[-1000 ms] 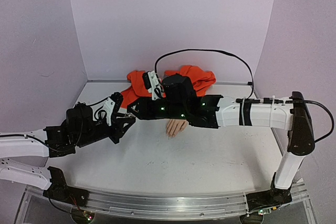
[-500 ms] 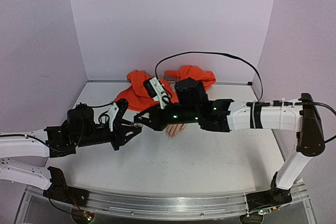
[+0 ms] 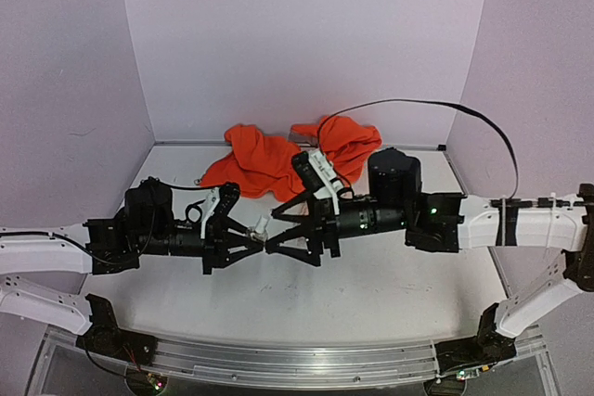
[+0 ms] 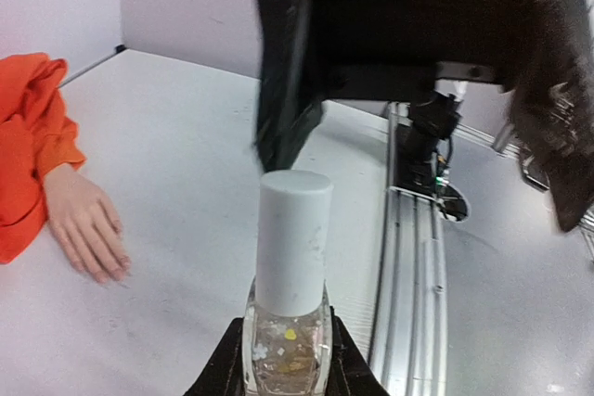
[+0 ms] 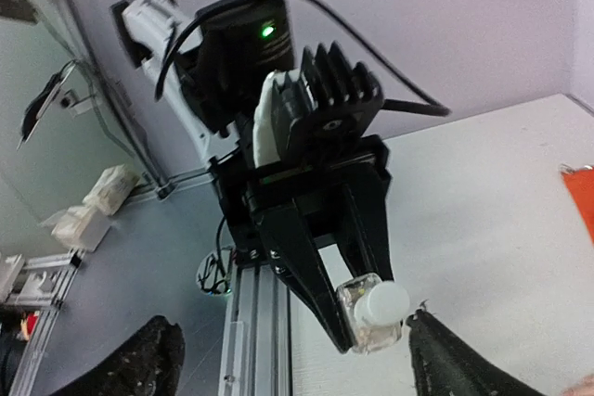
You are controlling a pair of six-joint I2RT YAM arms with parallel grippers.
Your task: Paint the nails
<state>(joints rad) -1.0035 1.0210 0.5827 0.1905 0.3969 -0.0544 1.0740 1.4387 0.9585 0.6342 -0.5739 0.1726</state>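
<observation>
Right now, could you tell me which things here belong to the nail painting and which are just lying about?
For the job: bottle in left gripper, open right gripper, hand, nails.
Lying about: orange sleeve, cable.

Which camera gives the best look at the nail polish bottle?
Left wrist: the bottle sits close and sharp, white cap and clear glass both visible. Right wrist shows it mostly cap-first; from the top it's only a small pale speck.

The desk (image 3: 390,294) is viewed from above its near edge, toward the back wall (image 3: 306,34). The left wrist view is aimed closely along the left hand (image 4: 286,368) at the right hand (image 4: 418,183). The right wrist view is turned the opposite way. The bottle (image 4: 292,238) is shared by all three.
</observation>
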